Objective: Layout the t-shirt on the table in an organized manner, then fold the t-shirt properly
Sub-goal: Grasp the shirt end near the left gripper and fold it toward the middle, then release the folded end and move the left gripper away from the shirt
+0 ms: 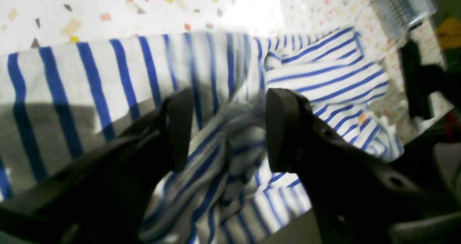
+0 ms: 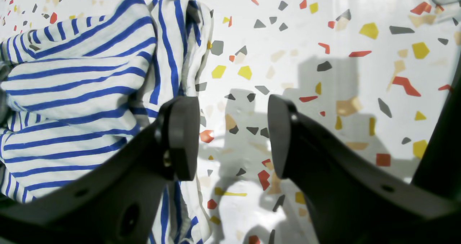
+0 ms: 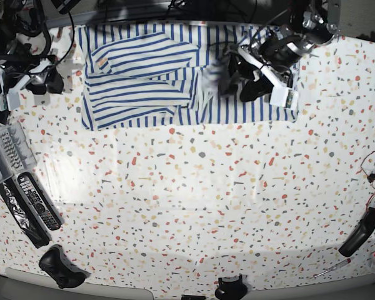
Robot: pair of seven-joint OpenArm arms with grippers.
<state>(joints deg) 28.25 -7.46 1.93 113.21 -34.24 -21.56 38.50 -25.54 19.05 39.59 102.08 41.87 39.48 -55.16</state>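
Note:
The t-shirt (image 3: 144, 75), white with blue stripes, lies along the table's (image 3: 194, 187) far edge, part of it folded over itself on the left. My left gripper (image 3: 228, 80) hovers over its right half. In the left wrist view its jaws stand wide apart, and a blurred, bunched fold of the t-shirt (image 1: 230, 143) sits loose between the fingers (image 1: 176, 129). My right gripper (image 2: 234, 136) is open over bare table (image 2: 324, 93), with the t-shirt's edge (image 2: 79, 85) just to its left. In the base view the right gripper (image 3: 47, 80) is left of the shirt.
Two remote controls (image 3: 34, 200) and a grey tray (image 3: 3, 153) lie at the table's left edge. Black objects sit at the front edge (image 3: 59, 265) and at the right (image 3: 359, 231). A ribbed metal part (image 1: 399, 6) shows near the shirt's corner.

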